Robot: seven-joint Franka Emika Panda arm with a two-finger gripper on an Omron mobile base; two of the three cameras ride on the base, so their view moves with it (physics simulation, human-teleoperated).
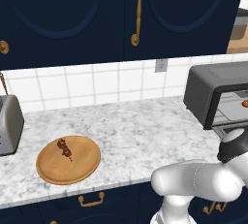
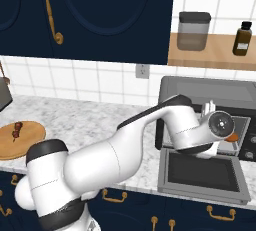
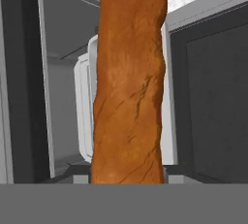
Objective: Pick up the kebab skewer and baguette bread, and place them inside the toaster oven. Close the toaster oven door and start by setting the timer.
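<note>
Baguette bread (image 3: pixel 130 82), a long golden-brown loaf with a cracked crust, is clamped in the fingers and runs lengthwise up the hand view. It is at the mouth of the dark grey boxy toaster oven (image 2: pixel 205 92); in the right base view an orange tip pokes out beside the gripper (image 2: pixel 223 134).

Procedure: advance the loaf sideways, level, onto the oven rack. Clear the lowered dark grey toaster oven door (image 2: pixel 202 172) and the side walls. Release only when the loaf rests fully inside.

The kebab skewer (image 1: pixel 65 148), a thin stick of dark red chunks, lies on the round wooden board (image 1: pixel 80 167) on the marble countertop (image 1: pixel 135 131), well apart from the oven.

Limits of view: the loaf hides the fingertips and their contact points. The rack's depth is hard to judge. The oven knobs are cut off.
</note>
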